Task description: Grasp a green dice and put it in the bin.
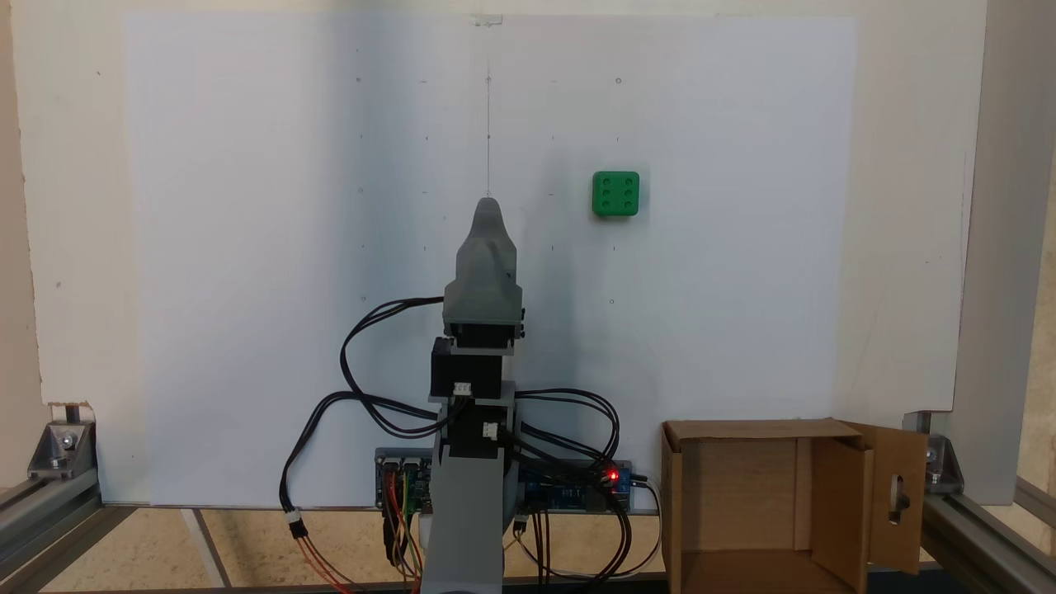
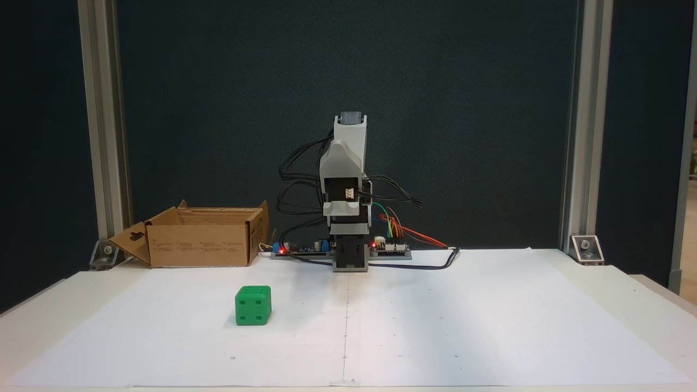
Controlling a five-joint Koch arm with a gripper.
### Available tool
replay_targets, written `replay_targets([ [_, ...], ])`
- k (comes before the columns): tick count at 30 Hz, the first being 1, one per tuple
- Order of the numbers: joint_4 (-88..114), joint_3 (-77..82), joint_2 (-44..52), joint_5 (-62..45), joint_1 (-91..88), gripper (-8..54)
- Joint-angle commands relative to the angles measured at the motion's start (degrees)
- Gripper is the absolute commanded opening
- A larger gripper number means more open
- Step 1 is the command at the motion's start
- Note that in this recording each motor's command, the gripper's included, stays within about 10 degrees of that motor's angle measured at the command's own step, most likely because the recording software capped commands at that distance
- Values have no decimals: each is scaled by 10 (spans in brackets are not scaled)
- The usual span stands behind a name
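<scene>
The green dice (image 1: pixel 615 194) sat alone on the paper, looked light, hard and a bit slick, so I'd pinch two flat opposite faces. Gripper (image 1: pixel 488 203) was folded up, couldn't tell if open.

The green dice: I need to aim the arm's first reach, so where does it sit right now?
The green dice lies alone on the white paper sheet, right of the gripper in a fixed view from above and apart from the bin.

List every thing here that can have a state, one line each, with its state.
Dice: free on the white sheet, six pips up, away from the claw.
Bin: open, flaps out, nothing seen inside.
Claw: folded over the arm, holding nothing; open or shut cannot be told.
Board lights: red, on.
</scene>
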Motion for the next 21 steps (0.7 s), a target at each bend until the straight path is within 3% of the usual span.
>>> replay_targets([
  [1,100,8,62,16,18,436],
  [21,127,8,63,16,19,436],
])
